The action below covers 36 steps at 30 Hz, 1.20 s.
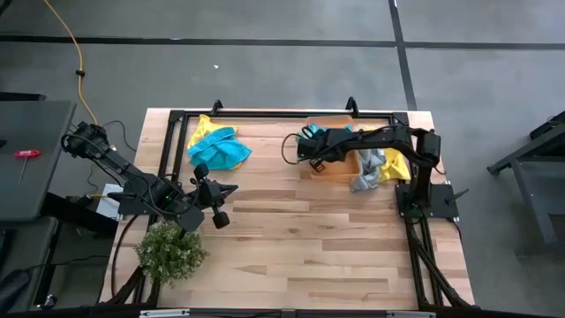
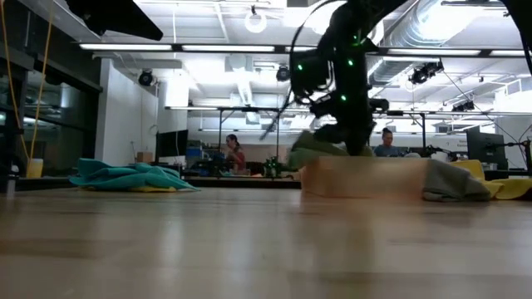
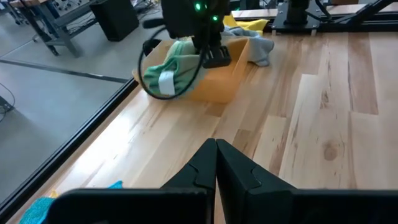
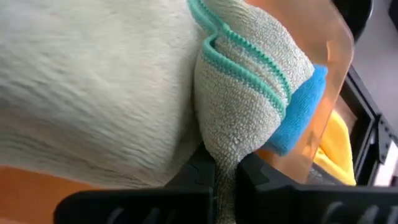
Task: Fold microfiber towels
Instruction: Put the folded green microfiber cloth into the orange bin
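Note:
An orange bin stands at the table's far right and holds several towels. My right gripper reaches into it from the right and is shut on a light green towel with a white tag. A grey towel and a yellow one lie on the table just right of the bin. A teal-blue towel lies crumpled on a yellow one at the far left. My left gripper is shut and empty above the table's left side. My right gripper pinches a bunched fold of the light green towel between its two fingers, where teal-stitched hems run together. The fingers slant down from the table's right. The towel rises above the bin's rim, and its tagged part bulges over the bin's left end.
A small bushy plant stands at the near left by my left arm. A blue towel lies against the bin's wall. Bare wood spans the table's middle and near side. People sit in the room beyond.

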Available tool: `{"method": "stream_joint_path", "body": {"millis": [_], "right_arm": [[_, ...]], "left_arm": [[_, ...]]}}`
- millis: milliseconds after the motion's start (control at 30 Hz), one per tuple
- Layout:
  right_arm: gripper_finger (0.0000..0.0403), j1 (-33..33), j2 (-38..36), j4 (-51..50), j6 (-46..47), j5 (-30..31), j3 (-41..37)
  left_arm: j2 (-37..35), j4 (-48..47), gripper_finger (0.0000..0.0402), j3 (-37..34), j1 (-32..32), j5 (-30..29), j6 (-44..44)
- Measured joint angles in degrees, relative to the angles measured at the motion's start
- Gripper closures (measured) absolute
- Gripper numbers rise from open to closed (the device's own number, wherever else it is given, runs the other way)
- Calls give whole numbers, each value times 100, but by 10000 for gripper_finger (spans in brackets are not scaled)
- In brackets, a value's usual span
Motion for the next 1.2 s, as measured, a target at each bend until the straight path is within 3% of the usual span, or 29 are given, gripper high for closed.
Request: {"method": "stream_joint_path", "body": {"millis": [367,700,1000,1200], "right_arm": [[402,-20,8,-1469,362,367,-266],[402,-18,8,-314,142,-57,-398],[401,-101,8,-430,493,-74,-398],[362,-94,8,-443,400,-76,-398]], "left_arm": [[0,-2,401,0,1,0,0],[0,-125,401,0,1,22,-46],[0,-129,402,0,-1,22,-49],[0,-127,402,0,0,46,-67]]}}
